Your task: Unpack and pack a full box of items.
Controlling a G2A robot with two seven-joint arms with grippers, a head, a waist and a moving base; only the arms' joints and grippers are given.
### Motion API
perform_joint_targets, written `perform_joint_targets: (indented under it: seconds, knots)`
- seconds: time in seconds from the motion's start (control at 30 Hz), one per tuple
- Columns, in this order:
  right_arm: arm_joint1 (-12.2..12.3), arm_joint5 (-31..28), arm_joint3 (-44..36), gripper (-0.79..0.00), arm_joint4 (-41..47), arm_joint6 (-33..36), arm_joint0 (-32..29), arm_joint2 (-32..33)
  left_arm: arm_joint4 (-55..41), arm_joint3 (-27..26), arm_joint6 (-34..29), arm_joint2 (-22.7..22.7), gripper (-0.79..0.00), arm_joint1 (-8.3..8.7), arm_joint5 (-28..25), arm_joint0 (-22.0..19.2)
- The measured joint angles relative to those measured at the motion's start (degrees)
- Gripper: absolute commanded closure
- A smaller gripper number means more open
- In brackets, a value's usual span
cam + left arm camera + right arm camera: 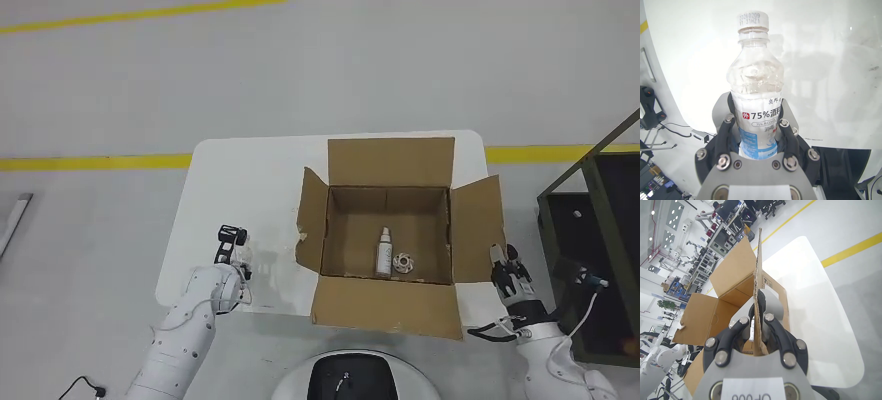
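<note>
The open cardboard box [388, 165] stands on the white table [245, 170]. On its floor lie a white spray bottle [384, 252] and a small round white part [404, 263]. My left gripper [757, 106] is shut on a clear plastic bottle [755, 75] with a white cap and a blue-and-white label, held over the table's near left part. In the top view the left gripper [238, 262] sits left of the box. My right gripper [758, 302] is shut on the edge of the box's right flap [758, 262], at that flap's near corner [477, 225], and the right gripper [503, 262] appears beside it.
A dark green rack [590, 250] stands close to the right of the table. The box's left flap [311, 220] and near flap [385, 305] are spread outward. Bare table surface [810, 294] lies beyond the right flap and left of the box.
</note>
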Motion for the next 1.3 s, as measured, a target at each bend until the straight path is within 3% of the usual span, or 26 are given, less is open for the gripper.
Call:
perform_joint_targets:
  seconds: [0.23,0.4,0.43,0.47,0.5,0.53,0.9,1.3]
  knots:
    - [-0.27,0.07,-0.08,0.0,0.47,0.5,0.07,0.4,-0.51,2.98,0.99,1.02,0.0,-0.48,-0.03,-1.73]
    - [-0.42,-0.03,-0.15,0.0,0.05,1.15,0.39,0.27,0.13,4.39,1.04,1.52,-0.182,-0.61,-0.36,-1.92]
    - [-0.45,-0.06,-0.15,0.0,-0.03,1.24,0.43,0.26,0.03,4.54,0.99,1.47,-0.231,-0.63,-0.32,-2.0]
    - [-0.48,-0.08,-0.13,0.0,-0.1,1.3,0.47,0.24,-0.05,4.65,0.96,1.41,-0.329,-0.64,-0.28,-2.06]
    - [-0.51,-0.1,-0.1,0.0,-0.15,1.34,0.52,0.22,-0.09,4.72,0.93,1.39,-0.727,-0.66,-0.29,-2.11]
    - [-0.55,-0.12,-0.02,0.0,-0.24,1.38,0.6,0.18,-0.16,4.79,0.9,1.37,-0.785,-0.68,-0.37,-2.15]
    - [-1.03,-0.04,1.16,0.0,3.91,2.83,2.2,-0.08,0.32,2.86,0.09,0.94,-0.785,-0.64,-1.54,-2.56]
    - [-1.52,-0.41,3.36,0.0,9.81,5.51,5.43,-1.6,-1.8,-9.83,-4.71,-6.8,-0.785,0.72,-0.57,1.09]
